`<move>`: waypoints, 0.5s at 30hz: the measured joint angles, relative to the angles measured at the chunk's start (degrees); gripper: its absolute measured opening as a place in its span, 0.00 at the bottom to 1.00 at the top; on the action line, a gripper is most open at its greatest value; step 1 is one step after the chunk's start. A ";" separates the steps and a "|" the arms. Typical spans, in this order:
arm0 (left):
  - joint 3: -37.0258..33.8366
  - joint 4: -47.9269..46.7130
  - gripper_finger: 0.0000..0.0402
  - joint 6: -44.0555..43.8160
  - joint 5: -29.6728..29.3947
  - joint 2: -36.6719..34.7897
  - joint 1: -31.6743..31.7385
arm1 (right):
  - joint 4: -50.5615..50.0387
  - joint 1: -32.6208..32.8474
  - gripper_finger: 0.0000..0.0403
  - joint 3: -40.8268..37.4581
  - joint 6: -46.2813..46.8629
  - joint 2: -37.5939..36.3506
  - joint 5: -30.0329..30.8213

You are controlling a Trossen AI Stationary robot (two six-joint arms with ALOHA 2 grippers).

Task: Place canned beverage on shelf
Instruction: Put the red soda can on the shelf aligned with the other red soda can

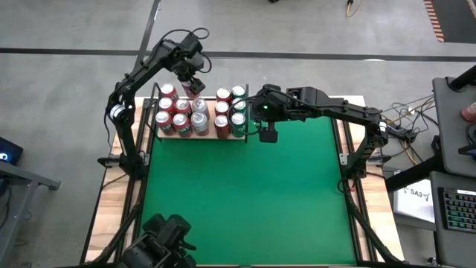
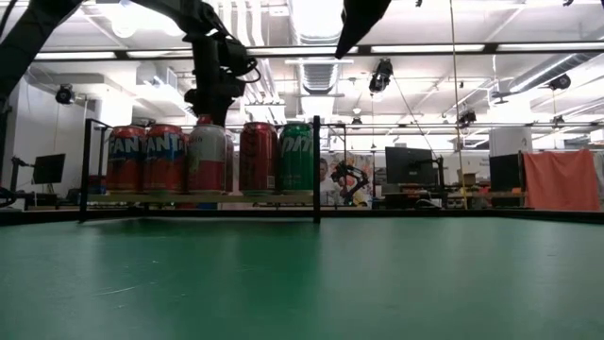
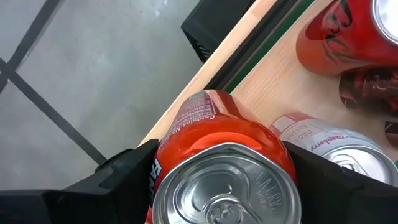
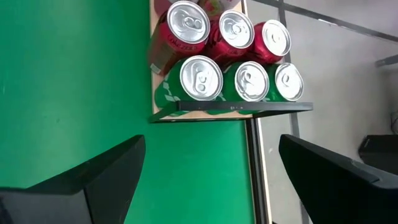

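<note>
Gripping an orange can between its two dark fingers, the left gripper hangs over the far edge of the shelf, which stands at the far side of the green table and is packed with rows of red cans, silver cans and green cans. The held can stands upright, just beside a silver can and close to the shelf's far rim. The right gripper hovers over the felt just beside the shelf's right end, its fingers spread wide apart and holding nothing.
</note>
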 joint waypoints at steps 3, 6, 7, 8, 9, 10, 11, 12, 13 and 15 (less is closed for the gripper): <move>-0.45 0.50 0.70 0.07 0.30 -0.02 0.20 | -0.13 0.00 0.90 -0.02 0.55 0.00 0.02; -1.51 1.73 0.70 0.24 2.75 -0.35 0.73 | -0.57 0.00 0.90 -0.04 0.94 0.00 0.02; -2.08 2.27 0.70 0.24 2.99 -0.60 0.79 | -0.58 0.00 0.90 -0.04 1.09 0.00 0.02; -2.77 2.90 0.70 0.26 2.85 -0.98 0.83 | -0.58 0.00 0.90 -0.08 1.21 0.00 0.00; -3.48 3.42 0.70 0.43 2.86 -1.29 0.85 | -0.63 0.00 0.90 -0.14 1.24 0.00 0.00; -4.17 3.74 0.70 0.52 2.92 -1.61 0.87 | -0.66 0.00 0.90 -0.21 1.25 0.00 0.00; -4.90 3.93 0.70 0.58 2.91 -1.92 0.87 | -0.67 0.00 0.90 -0.27 1.35 0.00 0.01; -5.53 4.00 0.70 0.60 2.91 -2.20 0.87 | -0.70 0.00 0.90 -0.29 1.37 0.00 0.00; -6.19 4.15 0.70 0.61 2.91 -2.55 0.85 | -0.68 0.00 0.90 -0.36 1.37 0.00 0.00; -7.70 5.28 0.70 0.62 2.94 -3.48 0.87 | -0.62 0.00 0.90 -0.46 1.37 0.00 0.00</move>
